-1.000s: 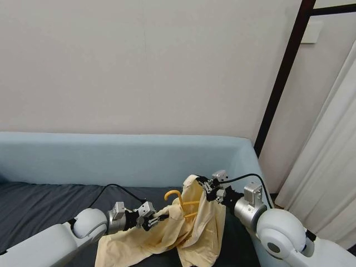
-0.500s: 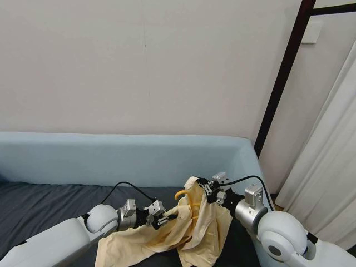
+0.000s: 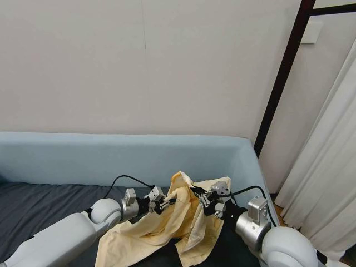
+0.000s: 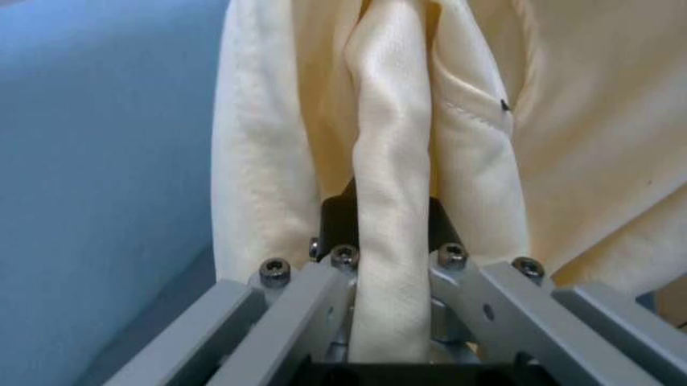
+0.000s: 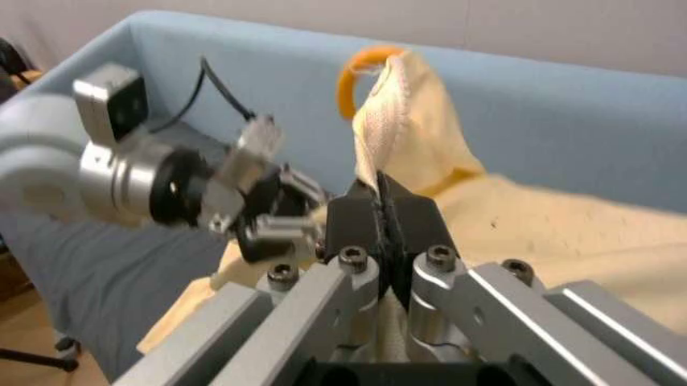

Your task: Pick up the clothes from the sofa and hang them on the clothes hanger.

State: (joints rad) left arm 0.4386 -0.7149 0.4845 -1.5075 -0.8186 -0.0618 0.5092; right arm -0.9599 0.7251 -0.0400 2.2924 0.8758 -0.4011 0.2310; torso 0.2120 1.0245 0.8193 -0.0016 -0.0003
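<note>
Background fittings, room corner: five items.
Plain off-white painted wall (image 3: 139, 67) across the rear; slim black metal upright post (image 3: 280, 83), tilted, running from the upper right downward and meeting a black horizontal bar (image 3: 334, 9) at its top; small white rectangular wall plate (image 3: 311, 31) just beside the post, under the bar; white pleated fabric curtain (image 3: 328, 178) hanging at the far right; patch of light brown wooden floor (image 5: 22, 354) in the right wrist view.

Left gripper (image 3: 165, 201) advanced toward right gripper (image 3: 199, 199); yellow shirt (image 3: 161, 225) raised higher (cloth now over hanger hook (image 5: 359, 68)).
</note>
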